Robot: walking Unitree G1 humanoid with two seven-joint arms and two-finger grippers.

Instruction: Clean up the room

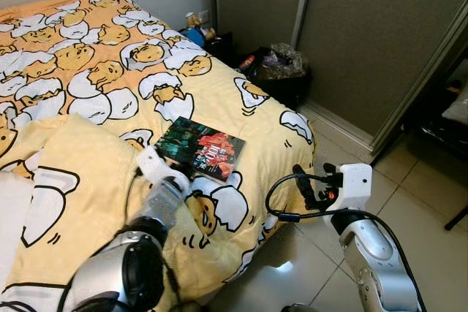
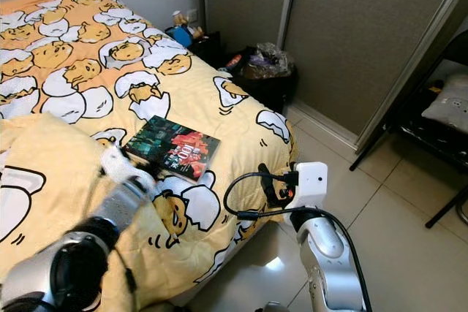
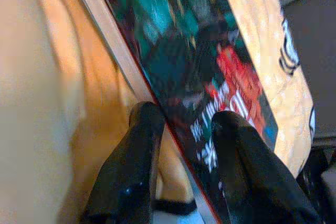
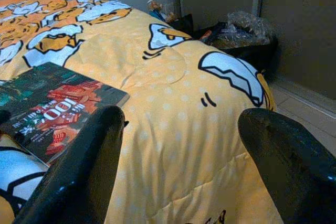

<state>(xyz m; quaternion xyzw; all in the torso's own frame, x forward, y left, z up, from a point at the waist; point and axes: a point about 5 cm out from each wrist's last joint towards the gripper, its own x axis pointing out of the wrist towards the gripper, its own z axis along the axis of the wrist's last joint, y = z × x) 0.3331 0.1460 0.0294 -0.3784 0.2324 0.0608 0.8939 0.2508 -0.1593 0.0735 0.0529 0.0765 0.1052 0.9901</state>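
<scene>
Book [image 1: 200, 148] with a dark green and red cover lies flat on the yellow egg-print bed [image 1: 95, 71], near its foot edge. The left claw [image 3: 184, 129] straddles the book's near edge, fingers narrowly parted, one on the cover. The right claw [image 4: 178, 145] hangs wide beside the bed's corner.

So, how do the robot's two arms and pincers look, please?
Both arms are silver metal with rounded segments. The right arm ends in a white box-shaped wrist, with black cables looping beside it. The left arm has a black round joint and a white wrist piece. Each pincer has two long, glossy black fingers.
</scene>
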